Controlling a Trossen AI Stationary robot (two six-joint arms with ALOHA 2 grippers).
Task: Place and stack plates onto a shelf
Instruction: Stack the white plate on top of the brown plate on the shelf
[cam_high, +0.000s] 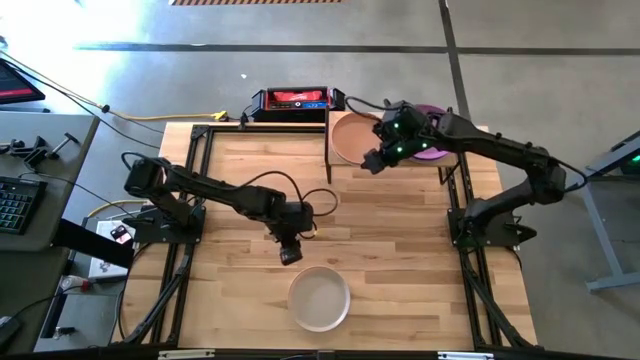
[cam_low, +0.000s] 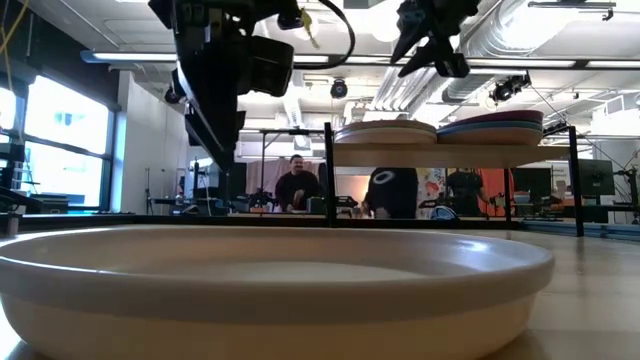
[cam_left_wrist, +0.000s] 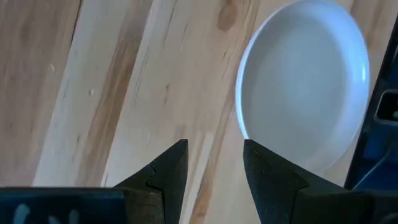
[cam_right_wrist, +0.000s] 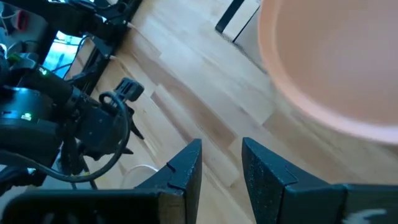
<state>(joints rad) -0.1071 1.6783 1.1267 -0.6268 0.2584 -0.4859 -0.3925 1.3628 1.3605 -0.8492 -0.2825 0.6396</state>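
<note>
The tabletop (cam_high: 400, 250), filling the centre of the high view, is showing pale wood in jointed strips with visible grain and a smooth satin finish. The off-white plate (cam_high: 319, 298), at lower centre, is presenting a smooth matt surface with a faint sheen along its rim. The peach plate (cam_high: 352, 138), at upper centre, is appearing equally matt, and both arms are showing dark, slightly glossy casings.

Two matte black jointed arms trail looping black cables; green lights glow on the right arm (cam_high: 470, 140) near its wrist.
</note>
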